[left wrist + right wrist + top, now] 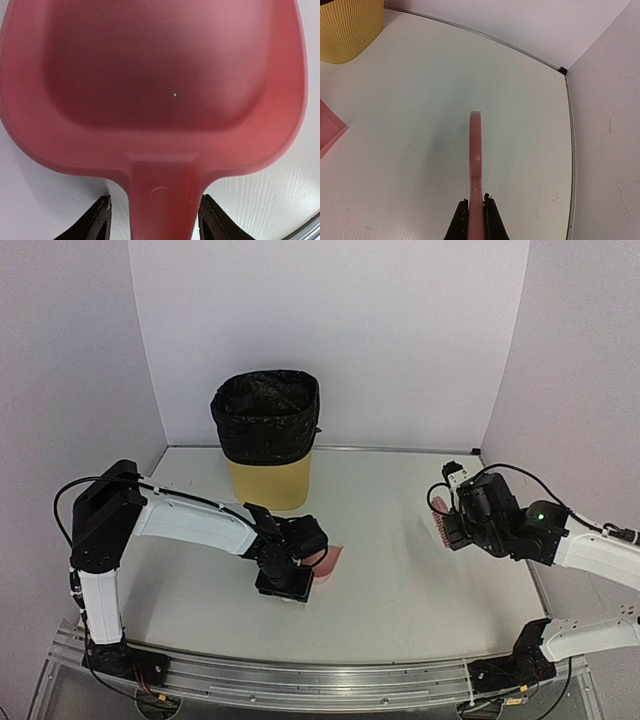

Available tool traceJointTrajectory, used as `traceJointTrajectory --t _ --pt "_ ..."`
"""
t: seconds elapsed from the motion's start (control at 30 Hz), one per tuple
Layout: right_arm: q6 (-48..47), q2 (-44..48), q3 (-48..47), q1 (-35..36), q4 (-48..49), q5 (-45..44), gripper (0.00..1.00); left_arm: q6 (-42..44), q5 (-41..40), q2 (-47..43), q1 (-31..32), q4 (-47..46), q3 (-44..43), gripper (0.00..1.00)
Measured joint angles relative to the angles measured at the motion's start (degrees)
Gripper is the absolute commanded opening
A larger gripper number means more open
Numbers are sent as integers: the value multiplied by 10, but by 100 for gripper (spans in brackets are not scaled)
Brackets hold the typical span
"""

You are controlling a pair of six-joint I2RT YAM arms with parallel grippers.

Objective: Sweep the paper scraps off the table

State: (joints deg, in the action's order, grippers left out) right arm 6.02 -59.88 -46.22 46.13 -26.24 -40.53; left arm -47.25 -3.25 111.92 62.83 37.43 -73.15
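smooth white table (400, 570), matte pink scooped dustpan (160, 75), thin pink brush (476, 150)

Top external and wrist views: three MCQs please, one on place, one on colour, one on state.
1. Where is the dustpan?
A. On the table, on the near side of the bin, at the left gripper
B. Inside the bin
C. On the floor

2. What colour is the bin's liner?
A. White
B. Black
C. Blue

3. How is the right gripper?
A. Wide open and empty
B. Shut on nothing
C. Shut on the brush

Answers:
1 A: the pan lies flat on the white top, with the left gripper's fingers either side of its handle.
2 B: a black bag folds over the rim of the yellow body.
3 C: in the right wrist view both fingers press against the thin pink brush.
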Motion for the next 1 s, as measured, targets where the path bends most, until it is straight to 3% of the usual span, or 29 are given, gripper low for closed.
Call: traceJointTrajectory --t 0.03,0.1,0.13,0.37,0.67,0.87,1.0 --pt "0 -2 0 0 0 1 0 0 0 0 1 1 -1 73" --pt "0 -4 0 0 0 1 0 3 -1 0 1 2 -4 97" --pt "-1 -4 0 0 0 2 0 5 -3 0 2 5 -7 99" --pt "-18 -7 0 0 0 17 0 8 -18 -34 5 17 -15 100" --pt "-111 -62 -52 9 2 123 0 -31 -102 -211 -5 60 8 100" --pt "-208 -182 -149 97 32 132 0 -55 -120 -288 -123 66 121 100" --pt "-292 -289 -225 148 54 135 0 -60 -127 -321 -165 73 176 100"
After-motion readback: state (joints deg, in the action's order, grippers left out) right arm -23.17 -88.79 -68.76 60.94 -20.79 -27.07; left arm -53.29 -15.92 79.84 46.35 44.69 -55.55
